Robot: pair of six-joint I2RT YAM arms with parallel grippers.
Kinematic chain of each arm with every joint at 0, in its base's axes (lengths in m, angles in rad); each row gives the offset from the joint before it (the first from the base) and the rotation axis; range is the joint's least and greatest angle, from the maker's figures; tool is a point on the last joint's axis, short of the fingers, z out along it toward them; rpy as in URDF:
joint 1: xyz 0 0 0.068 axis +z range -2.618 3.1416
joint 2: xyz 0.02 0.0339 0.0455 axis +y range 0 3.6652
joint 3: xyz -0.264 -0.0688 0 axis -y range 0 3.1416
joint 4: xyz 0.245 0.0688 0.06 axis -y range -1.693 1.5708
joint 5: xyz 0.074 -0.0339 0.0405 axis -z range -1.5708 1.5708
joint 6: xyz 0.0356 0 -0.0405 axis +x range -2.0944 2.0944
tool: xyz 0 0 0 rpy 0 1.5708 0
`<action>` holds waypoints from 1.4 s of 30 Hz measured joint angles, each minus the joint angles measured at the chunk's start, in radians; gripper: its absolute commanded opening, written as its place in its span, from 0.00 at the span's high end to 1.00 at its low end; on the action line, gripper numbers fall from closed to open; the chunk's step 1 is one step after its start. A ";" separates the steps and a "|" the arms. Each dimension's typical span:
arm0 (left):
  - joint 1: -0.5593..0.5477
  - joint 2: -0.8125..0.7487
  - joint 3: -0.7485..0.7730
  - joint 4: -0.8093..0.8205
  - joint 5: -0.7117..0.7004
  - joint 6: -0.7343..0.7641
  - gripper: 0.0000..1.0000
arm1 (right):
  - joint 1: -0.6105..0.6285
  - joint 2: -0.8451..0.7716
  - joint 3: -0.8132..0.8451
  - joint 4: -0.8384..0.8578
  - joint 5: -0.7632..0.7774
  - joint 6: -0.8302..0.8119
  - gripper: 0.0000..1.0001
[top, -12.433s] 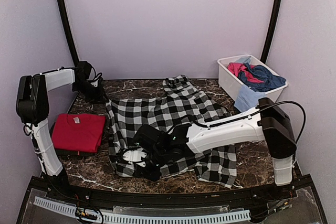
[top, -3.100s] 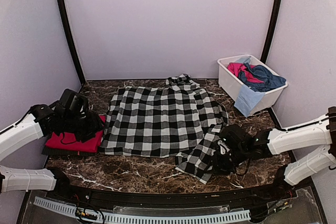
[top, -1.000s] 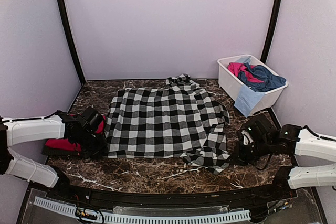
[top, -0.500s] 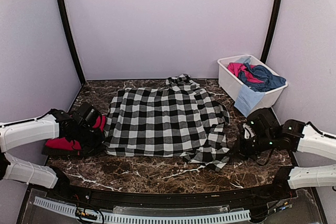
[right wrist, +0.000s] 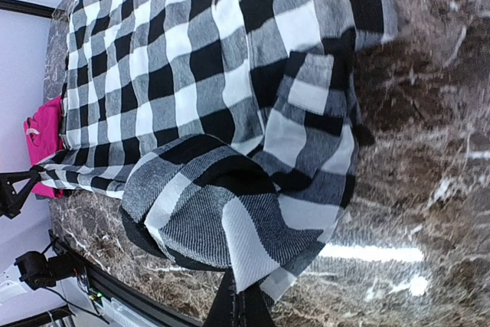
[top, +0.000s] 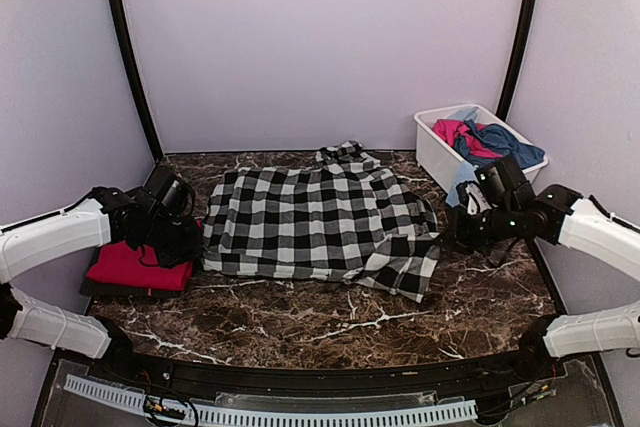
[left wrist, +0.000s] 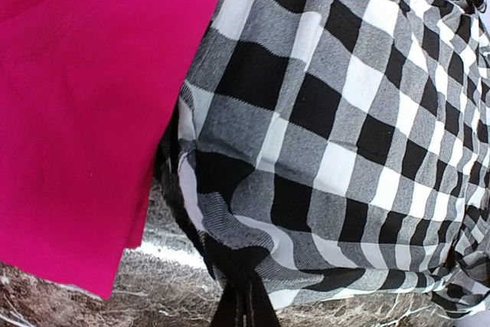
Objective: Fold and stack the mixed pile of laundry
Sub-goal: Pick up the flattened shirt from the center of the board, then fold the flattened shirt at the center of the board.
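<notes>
Left fingers (left wrist: 230, 313) just now pinching shut on checked shirt (top: 310, 222), 7 o'clock corner. Right fingers (right wrist: 230, 313) clamping 5 o'clock corner. Both lifting near hem off worktop (top: 300, 322). Fold likely starting. Red tee (top: 135, 267) lying folded at 9 o'clock.

A dark brown bench (top: 330, 322) veined with white is enclosed by plain pale lilac walls (top: 320, 47). Black curved poles (top: 125, 57) are set at its back corners, and a white slotted strip (top: 300, 413) is fitted along the near edge.
</notes>
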 measured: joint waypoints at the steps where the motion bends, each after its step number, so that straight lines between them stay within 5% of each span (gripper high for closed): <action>1: 0.004 0.011 0.014 0.003 -0.005 0.016 1.00 | -0.016 0.029 0.029 0.006 0.000 -0.022 1.00; 19: 0.179 0.312 0.222 0.152 0.075 0.267 1.00 | -0.190 0.589 0.518 0.153 -0.081 -0.341 1.00; 36: 0.193 0.449 0.225 0.167 0.058 0.291 0.96 | -0.191 0.809 0.576 0.214 -0.100 -0.430 1.00; 42: 0.195 0.497 0.248 0.175 0.049 0.309 0.78 | -0.191 0.867 0.639 0.226 -0.122 -0.451 1.00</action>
